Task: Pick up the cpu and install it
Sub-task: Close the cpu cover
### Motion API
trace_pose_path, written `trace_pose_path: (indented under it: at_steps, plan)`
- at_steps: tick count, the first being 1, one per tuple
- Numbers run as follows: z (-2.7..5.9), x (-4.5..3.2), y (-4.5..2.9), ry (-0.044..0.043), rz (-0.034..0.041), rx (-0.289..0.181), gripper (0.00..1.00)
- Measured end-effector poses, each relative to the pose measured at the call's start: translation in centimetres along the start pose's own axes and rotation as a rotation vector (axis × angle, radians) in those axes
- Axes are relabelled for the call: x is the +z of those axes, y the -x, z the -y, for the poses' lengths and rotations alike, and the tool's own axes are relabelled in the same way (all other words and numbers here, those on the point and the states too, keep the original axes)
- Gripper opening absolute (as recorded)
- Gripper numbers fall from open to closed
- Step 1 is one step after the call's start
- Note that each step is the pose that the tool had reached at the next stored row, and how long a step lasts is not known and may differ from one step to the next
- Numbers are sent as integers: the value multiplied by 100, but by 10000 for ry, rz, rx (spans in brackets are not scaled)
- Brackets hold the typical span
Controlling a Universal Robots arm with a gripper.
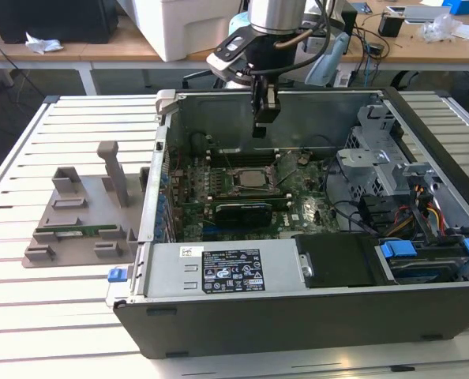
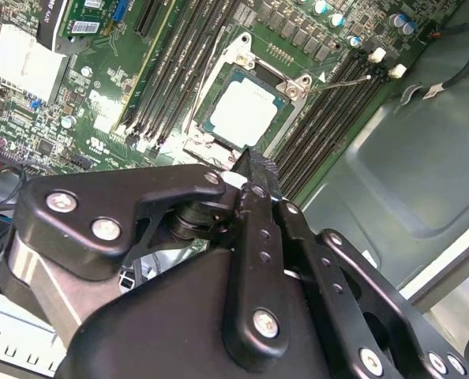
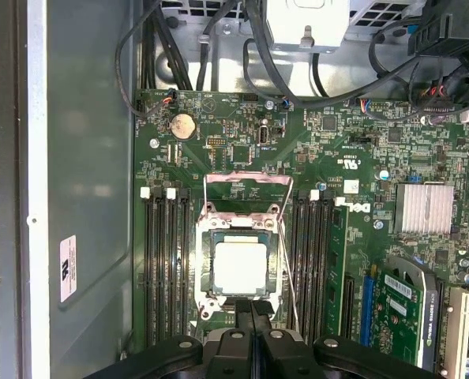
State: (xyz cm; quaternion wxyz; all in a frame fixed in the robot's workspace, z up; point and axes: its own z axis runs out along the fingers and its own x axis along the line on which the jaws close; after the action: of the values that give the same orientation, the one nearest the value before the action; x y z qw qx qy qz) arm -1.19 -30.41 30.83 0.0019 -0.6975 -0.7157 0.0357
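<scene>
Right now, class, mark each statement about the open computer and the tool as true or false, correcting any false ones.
1. The cpu lies in its socket on the motherboard. True.
2. The tool grips the cpu. False: it is shut on nothing and hangs above the board.
3. The computer case lies open on a slatted table. True.
4. The grey holder lies outside the case on the exterior view's right. False: it lies on that view's left.

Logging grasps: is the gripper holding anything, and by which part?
Nothing held. The gripper is shut and empty; the cpu sits in its socket.
</scene>
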Motion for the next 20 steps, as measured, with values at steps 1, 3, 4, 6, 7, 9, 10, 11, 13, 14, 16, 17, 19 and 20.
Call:
trace_pose_path:
  at_steps: [1, 3, 4, 6, 7, 9, 10, 11, 13, 14, 16, 17, 19, 20]
  plan:
    - [-2, 0, 0, -1, 0, 0, 11]
    - [-16, -1, 1, 0, -1, 2, 11]
    - [-33, -2, 1, 0, 0, 2, 11]
    - [-69, -3, 2, 0, -1, 1, 11]
    - [-95, -5, 2, 0, -1, 0, 11]
    - [-169, -9, 4, -1, 0, 1, 11]
    - [-212, -11, 6, 0, 0, 2, 11]
    - [-239, -13, 6, 0, 0, 3, 11]
    - [-288, -15, 8, -1, 0, 1, 11]
    - [-304, -16, 8, 0, -1, 2, 11]
    - [-351, -18, 9, 0, 0, 1, 11]
    - [-369, -20, 10, 0, 0, 0, 11]
    - [-410, -21, 11, 0, -1, 2, 11]
    - [-425, -23, 12, 0, 0, 1, 11]
